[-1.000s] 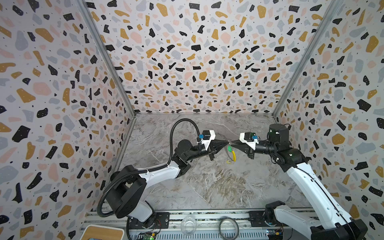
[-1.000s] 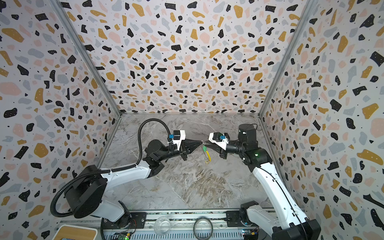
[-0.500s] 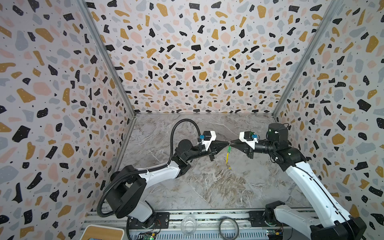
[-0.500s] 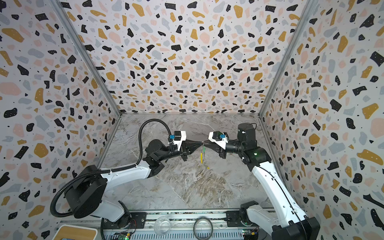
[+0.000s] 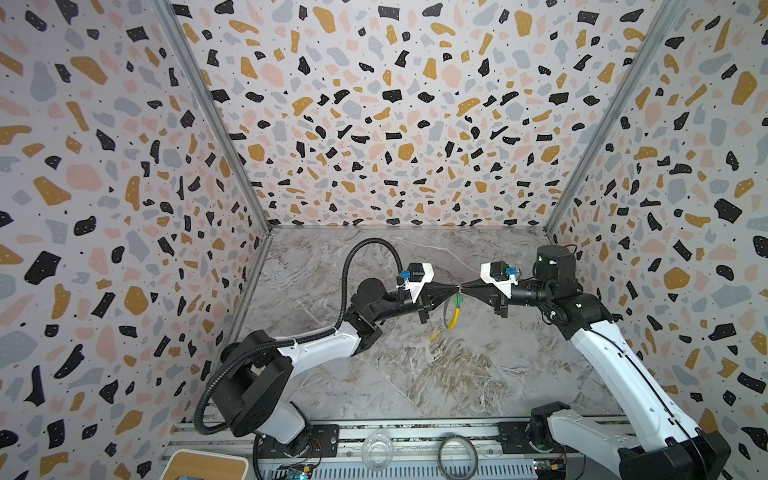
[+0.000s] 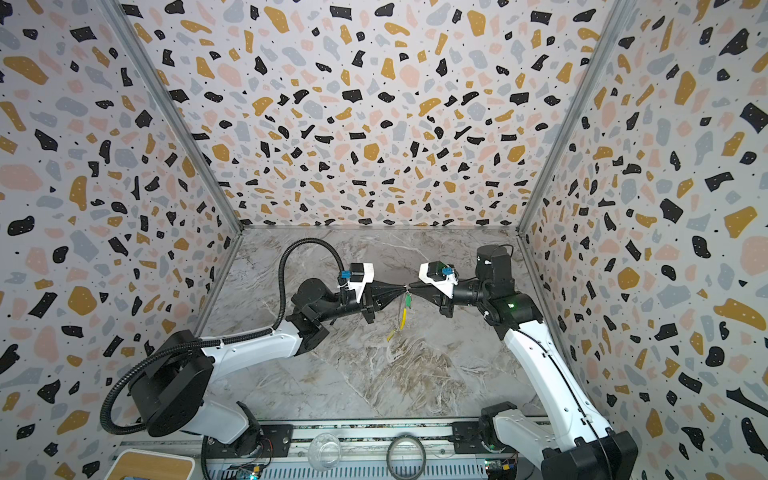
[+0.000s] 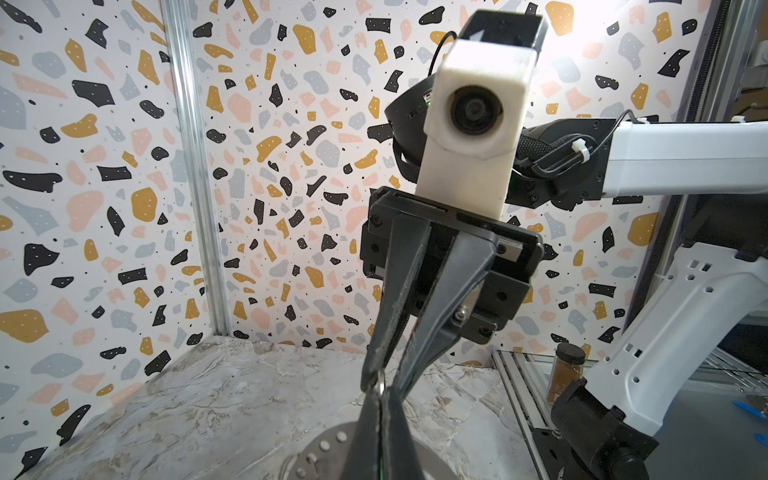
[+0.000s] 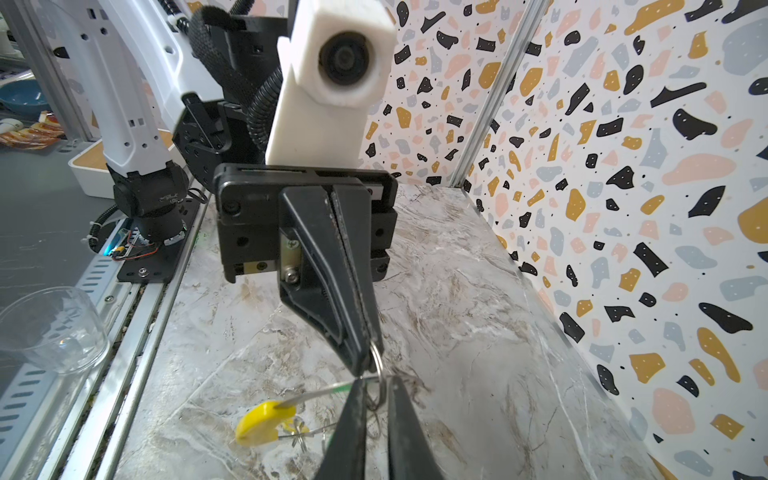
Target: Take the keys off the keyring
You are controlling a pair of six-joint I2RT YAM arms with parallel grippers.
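both arms meet tip to tip in mid-air, well above the marble-patterned table (image 5: 374, 374). landmark: small split ring (image 8: 379, 359), a thin bright steel coil, right at the meeting point. left gripper (image 8: 363, 355): black tapered fingers pressed flat together, pinching that ring at their very tips. right gripper (image 7: 381, 376): fingers drawn in to a narrow wedge, tips nipping the ring from the opposite side. cannot tell whether it has the same coil or a second link. judged reason for the opposed hold: one side anchors while the other can pull or twist the coil so a key can slide off. holding it off the table lets the rest dangle out of the way. keyring (image 5: 454, 320) hangs straight below the split ring, thin silvery wire with a smooth yellow sleeve curved along its lower rim, clear of the table. keys (image 6: 407, 300): green tag (image 5: 458, 300), a small flat plastic rectangle, just under the split ring. yellow tag (image 5: 434, 334) sits lower, off to the left gripper's side and well above the table. blades too small to read. neither key looks free of the wire yet. well apart from the split ring, on the front rail (image 5: 415, 438): clear glass cup (image 5: 377, 451) and a darker, thicker ring (image 5: 457, 454), not part of the job.
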